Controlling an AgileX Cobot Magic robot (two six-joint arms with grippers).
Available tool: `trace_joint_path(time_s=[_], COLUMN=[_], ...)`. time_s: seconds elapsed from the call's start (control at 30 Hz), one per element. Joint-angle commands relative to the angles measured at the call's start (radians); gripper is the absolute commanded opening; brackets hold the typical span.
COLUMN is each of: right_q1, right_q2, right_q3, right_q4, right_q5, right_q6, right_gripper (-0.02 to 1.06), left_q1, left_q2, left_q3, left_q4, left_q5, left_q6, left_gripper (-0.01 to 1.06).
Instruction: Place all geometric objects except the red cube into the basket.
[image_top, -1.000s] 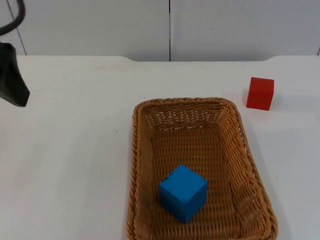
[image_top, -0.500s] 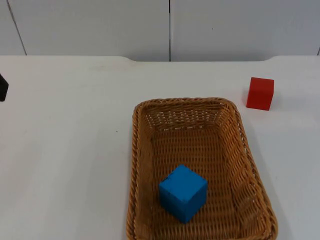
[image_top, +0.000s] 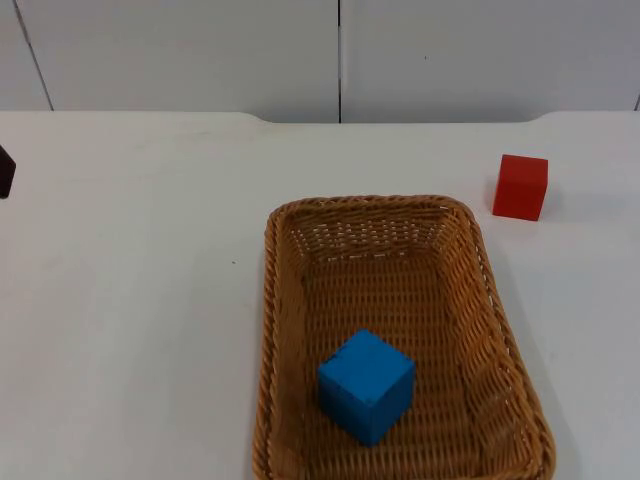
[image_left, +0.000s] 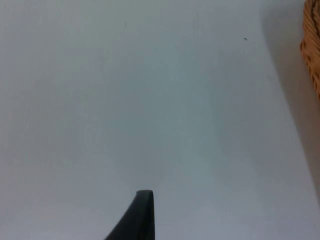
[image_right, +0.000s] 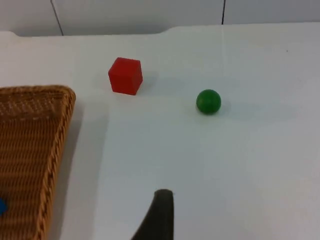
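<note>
Basket held blue cube; red cube sat beside it, green ball near red cube. Grippers' opening: cannot tell.

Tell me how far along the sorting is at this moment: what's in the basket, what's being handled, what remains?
Done: the blue cube lies inside the wicker basket. In hand: nothing; the left gripper sits at the table's far left edge, away from the objects. Left: the green ball rests on the table beside the red cube, outside the basket, and needs to go in. The red cube stays out, as required.
</note>
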Motion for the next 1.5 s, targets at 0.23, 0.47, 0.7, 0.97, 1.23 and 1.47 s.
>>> trace_joint_path(time_s=[0.23,0.47,0.7,0.97,1.23,1.47], right_q1=[-0.006,-0.006,-0.009,-0.114,-0.149,-0.149], right_q2=[0.499,0.876,1.221,1.523,1.742,1.863], right_q3=[-0.102,-0.234,-0.439,-0.686,-0.778,-0.784], right_q4=[0.008,0.004,-0.086,0.004,-0.001,0.002], right_q5=[-0.104,-0.129,-0.128,-0.103,-0.190,-0.344], right_q6=[0.029,0.029,0.020,-0.142,-0.243,-0.285], right_gripper=[0.78,0.78,0.78,0.78,0.78,0.78], left_q1=[0.005,0.005,0.005,0.005,0.005,0.005], left_q2=[-0.006,-0.006,-0.006,-0.006,-0.006,-0.004], left_q3=[0.004,0.004,0.004,0.004,0.004,0.004], left_q4=[-0.008,-0.008,-0.004,0.000,-0.002,-0.002], left_q5=[-0.018,-0.017,-0.012,-0.012,-0.014,-0.018], left_q6=[-0.002,-0.002,-0.002,-0.002,-0.002,-0.002], left_gripper=[1.05,1.05,1.05,1.05,1.05,1.05])
